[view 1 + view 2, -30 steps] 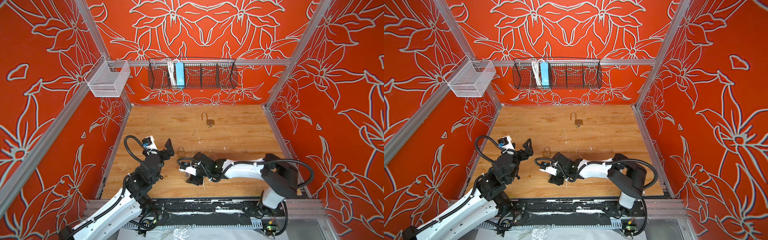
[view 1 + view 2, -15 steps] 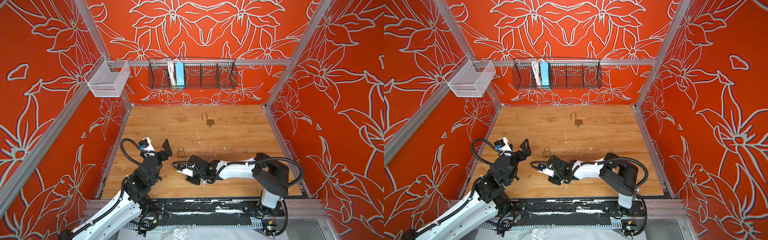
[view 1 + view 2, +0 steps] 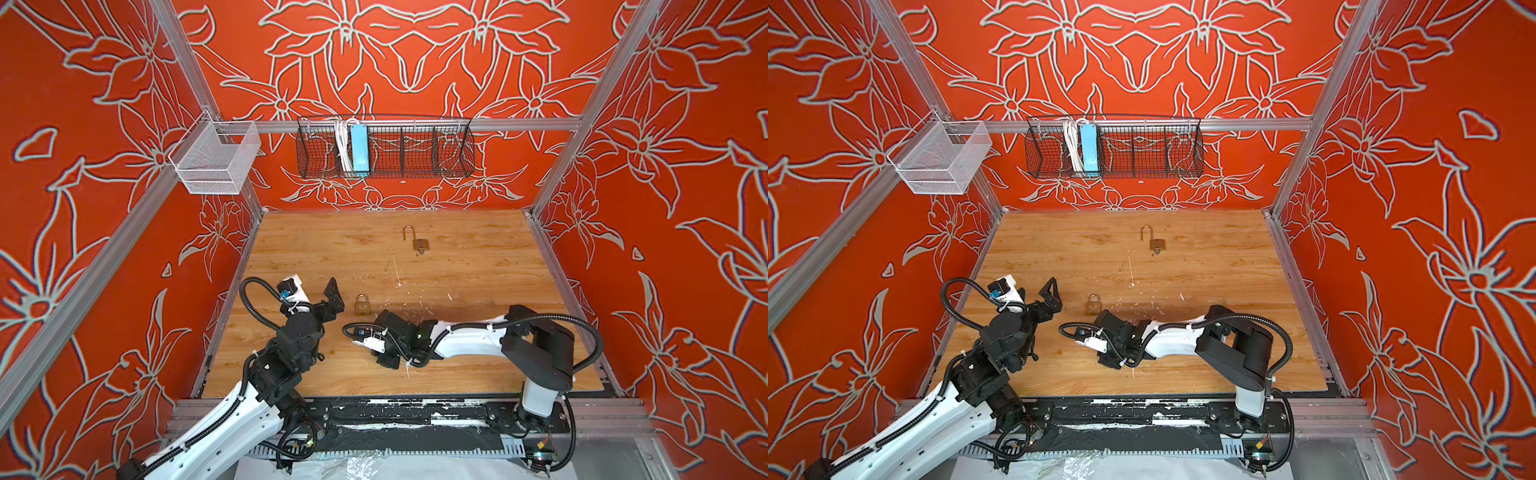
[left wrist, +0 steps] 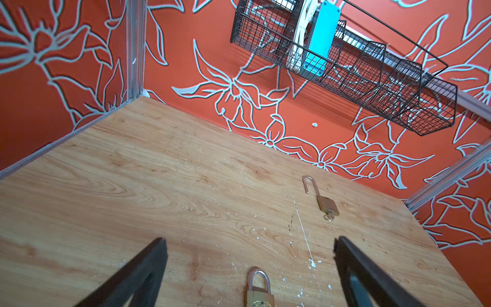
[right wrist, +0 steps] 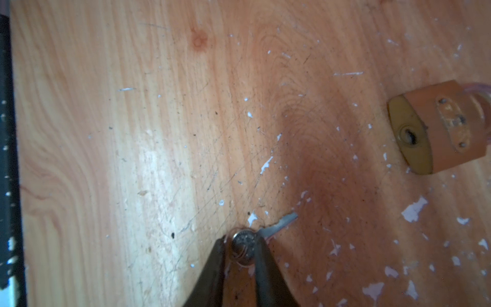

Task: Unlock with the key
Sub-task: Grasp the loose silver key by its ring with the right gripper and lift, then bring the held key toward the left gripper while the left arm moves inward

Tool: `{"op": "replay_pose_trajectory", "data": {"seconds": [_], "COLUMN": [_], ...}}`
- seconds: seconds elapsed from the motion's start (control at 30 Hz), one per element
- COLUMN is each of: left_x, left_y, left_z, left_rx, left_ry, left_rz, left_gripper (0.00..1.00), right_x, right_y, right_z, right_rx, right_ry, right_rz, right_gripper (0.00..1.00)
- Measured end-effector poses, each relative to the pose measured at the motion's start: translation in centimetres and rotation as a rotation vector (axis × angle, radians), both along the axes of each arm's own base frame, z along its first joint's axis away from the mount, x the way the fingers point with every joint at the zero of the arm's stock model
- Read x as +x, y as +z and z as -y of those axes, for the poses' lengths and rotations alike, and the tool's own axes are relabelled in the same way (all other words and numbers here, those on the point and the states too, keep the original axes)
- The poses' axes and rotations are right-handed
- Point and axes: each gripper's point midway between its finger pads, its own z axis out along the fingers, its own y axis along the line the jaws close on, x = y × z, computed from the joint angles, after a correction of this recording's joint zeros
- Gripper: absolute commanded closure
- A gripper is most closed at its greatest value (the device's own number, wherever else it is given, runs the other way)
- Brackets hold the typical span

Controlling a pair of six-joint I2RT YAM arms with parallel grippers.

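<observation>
A shut brass padlock (image 3: 363, 304) (image 3: 1094, 304) lies flat on the wooden table (image 3: 457, 291). In the left wrist view the padlock (image 4: 259, 289) lies just ahead of my left gripper (image 4: 249, 247), which is open and empty. One left finger (image 3: 333, 292) stands beside the lock. In the right wrist view my right gripper (image 5: 241, 240) is closing around the round head of a small silver key (image 5: 243, 245) that rests on the wood. The key's blade (image 5: 281, 225) points toward the padlock (image 5: 435, 127), whose keyhole faces it. In both top views the right wrist (image 3: 392, 338) hides the key.
A second padlock (image 3: 417, 243) (image 4: 326, 203), shackle open and a key in its base, lies farther back. A black wire basket (image 3: 384, 147) and a white mesh basket (image 3: 216, 160) hang on the walls. White flecks dot the wood.
The right arm dipped toward the table, and its fingers closed in on the key's head. The left gripper stayed open beside the padlock, barely shifting.
</observation>
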Motion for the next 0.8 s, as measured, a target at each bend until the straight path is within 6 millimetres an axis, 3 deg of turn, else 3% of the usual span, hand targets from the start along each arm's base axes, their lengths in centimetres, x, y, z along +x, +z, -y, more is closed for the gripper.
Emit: {"op": "replay_pose_trajectory", "data": {"seconds": [0.17, 0.37, 0.5, 0.63, 0.8], "left_x": [0.0, 0.0, 0.2, 0.7, 2.2], "left_y": [0.0, 0.0, -0.3, -0.9, -2.3], "left_z": [0.0, 0.0, 0.2, 0.9, 4.7], "left_rx": [0.001, 0.001, 0.009, 0.032, 0.122], "left_ry": [0.0, 0.0, -0.001, -0.028, -0.198], "left_rz": [-0.001, -0.001, -0.004, -0.01, -0.034], "left_gripper": [0.02, 0.02, 0.02, 0.01, 0.01], "right_x": [0.4, 0.2, 0.7, 3.1, 6.2], "right_y": [0.2, 1.3, 3.2, 6.4, 9.9], "right_z": [0.0, 0.9, 2.9, 5.8, 9.7], "right_rx": [0.004, 0.023, 0.073, 0.172, 0.311], "right_ry": [-0.011, -0.014, -0.045, -0.145, -0.317], "right_rz": [0.021, 0.041, 0.063, 0.106, 0.152], "right_gripper": [1.0, 1.0, 1.0, 1.0, 1.0]}}
